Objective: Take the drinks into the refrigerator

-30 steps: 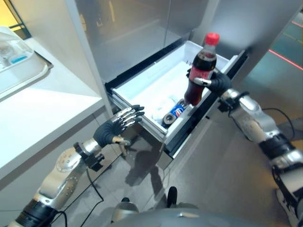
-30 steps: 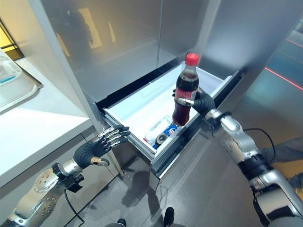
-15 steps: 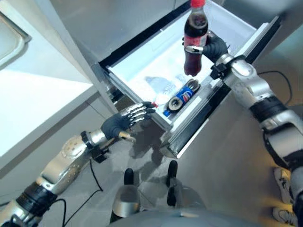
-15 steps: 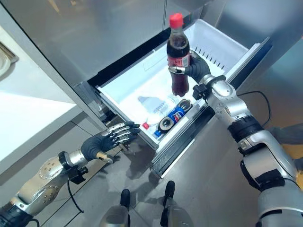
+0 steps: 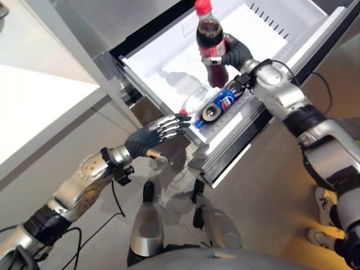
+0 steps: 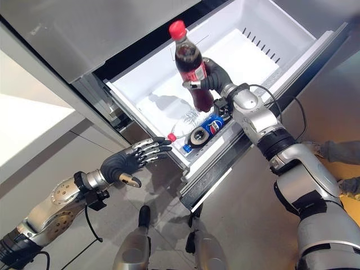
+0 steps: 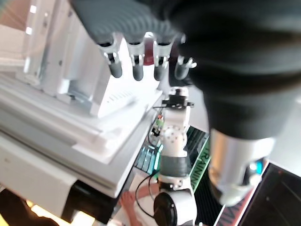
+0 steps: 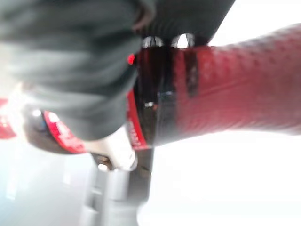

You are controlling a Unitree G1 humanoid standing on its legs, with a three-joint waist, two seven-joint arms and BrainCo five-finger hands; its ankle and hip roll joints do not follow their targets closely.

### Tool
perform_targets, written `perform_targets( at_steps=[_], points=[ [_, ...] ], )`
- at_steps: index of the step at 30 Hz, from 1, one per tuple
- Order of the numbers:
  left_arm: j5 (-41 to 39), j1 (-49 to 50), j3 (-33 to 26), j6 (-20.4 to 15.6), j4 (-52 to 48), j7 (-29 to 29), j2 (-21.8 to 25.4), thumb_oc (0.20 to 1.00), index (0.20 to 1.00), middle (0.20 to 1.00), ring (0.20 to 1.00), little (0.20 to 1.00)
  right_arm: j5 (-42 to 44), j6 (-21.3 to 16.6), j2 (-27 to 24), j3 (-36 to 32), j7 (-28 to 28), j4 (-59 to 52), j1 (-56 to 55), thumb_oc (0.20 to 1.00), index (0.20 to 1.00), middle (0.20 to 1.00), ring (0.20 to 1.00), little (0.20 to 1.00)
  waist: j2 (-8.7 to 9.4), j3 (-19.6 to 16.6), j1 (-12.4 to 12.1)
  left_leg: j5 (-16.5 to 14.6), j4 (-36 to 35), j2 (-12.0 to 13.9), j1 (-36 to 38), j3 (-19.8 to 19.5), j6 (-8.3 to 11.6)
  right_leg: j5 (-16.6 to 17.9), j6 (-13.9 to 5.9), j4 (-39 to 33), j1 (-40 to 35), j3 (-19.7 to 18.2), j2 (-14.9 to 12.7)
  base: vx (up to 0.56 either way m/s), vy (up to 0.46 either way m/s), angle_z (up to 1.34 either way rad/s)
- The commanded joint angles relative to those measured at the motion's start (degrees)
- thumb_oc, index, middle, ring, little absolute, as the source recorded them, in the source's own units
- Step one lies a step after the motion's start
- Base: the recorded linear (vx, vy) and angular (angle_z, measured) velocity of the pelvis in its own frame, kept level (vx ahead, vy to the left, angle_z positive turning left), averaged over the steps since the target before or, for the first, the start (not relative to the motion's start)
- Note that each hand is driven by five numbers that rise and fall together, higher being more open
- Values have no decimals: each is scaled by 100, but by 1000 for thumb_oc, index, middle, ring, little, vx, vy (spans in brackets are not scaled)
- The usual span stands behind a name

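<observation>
My right hand (image 5: 235, 52) is shut on a dark cola bottle (image 5: 209, 40) with a red cap, holding it upright over the open white refrigerator drawer (image 5: 169, 48). The wrist view shows its dark body (image 8: 225, 99) right against the hand. Inside the drawer, near the front wall, lie a blue-labelled Pepsi bottle on its side and a clear bottle (image 5: 197, 97) with a red cap. My left hand (image 5: 152, 135) hovers open, fingers straight, in front of the drawer's near left corner, a little below its rim.
The drawer sticks out from the steel refrigerator front (image 5: 107, 17), its dark front panel (image 5: 247, 140) angled toward me. A white counter (image 5: 34, 107) lies to the left. A person's shoe (image 5: 319, 198) stands on the floor at the right.
The view has tilted further down over the drawer. My right hand has carried the cola bottle further in over the drawer. The left hand has sunk a little by the drawer corner.
</observation>
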State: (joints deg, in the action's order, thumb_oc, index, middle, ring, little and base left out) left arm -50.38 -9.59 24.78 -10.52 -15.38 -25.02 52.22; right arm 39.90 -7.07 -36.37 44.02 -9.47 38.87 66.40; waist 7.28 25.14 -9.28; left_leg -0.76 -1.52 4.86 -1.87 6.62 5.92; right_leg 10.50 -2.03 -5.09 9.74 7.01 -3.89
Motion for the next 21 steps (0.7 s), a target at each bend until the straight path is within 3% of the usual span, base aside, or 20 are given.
perform_targets(
  at_steps=[1,3,5,6,16,18,21],
  points=[
    [-7,168,100,-397,-845,9,262,1000,1000,1000,1000,1000,-331,-532,-259,119,-29,-90,987,200,200,200,200,200,-135,-15,-184,53,252,-185,-358,-418,-433,-817,-319,1282,105,57,72,-50,-15,1],
    [-42,155,76,-440,-915,-12,420,1000,1000,1000,1000,1000,-1221,-610,-469,467,-10,-74,1085,200,200,200,200,200,-144,96,-234,76,281,-189,-437,-442,-420,-810,-313,1277,146,83,70,-56,-31,3],
    [-34,154,83,-456,-909,-6,438,1000,1000,1000,1000,1000,-1526,-608,-538,607,37,-75,1097,200,200,200,200,200,-149,157,-238,80,300,-194,-468,-451,-420,-808,-311,1295,176,84,69,-55,-27,7],
    [-15,157,82,-474,-930,-6,461,1000,1000,1000,1000,1000,-2278,-686,-732,927,88,-231,1237,200,200,200,200,200,-157,233,-266,98,331,-196,-548,-478,-418,-801,-311,1314,226,113,54,-57,-28,7],
    [11,173,61,-555,-921,73,481,1000,1000,1000,1000,1000,-4679,-799,-1019,1979,357,-266,1863,200,200,200,200,200,-137,465,-328,136,478,-193,-945,-597,-414,-788,-315,1397,496,216,25,-38,-30,12],
    [75,251,-18,-546,-931,136,480,1000,1000,1000,1000,1000,-6125,-820,-1111,2626,445,-319,2241,200,200,200,200,200,-75,465,-336,175,443,-178,-1046,-625,-400,-773,-330,1380,595,224,40,-12,-24,4],
    [99,297,-61,-512,-950,172,437,1000,1000,1000,1000,1000,-6811,-833,-1105,2900,505,-233,2370,200,200,200,200,200,-59,465,-339,187,433,-179,-1122,-671,-402,-771,-336,1385,653,241,46,-6,-12,0]
  ],
)
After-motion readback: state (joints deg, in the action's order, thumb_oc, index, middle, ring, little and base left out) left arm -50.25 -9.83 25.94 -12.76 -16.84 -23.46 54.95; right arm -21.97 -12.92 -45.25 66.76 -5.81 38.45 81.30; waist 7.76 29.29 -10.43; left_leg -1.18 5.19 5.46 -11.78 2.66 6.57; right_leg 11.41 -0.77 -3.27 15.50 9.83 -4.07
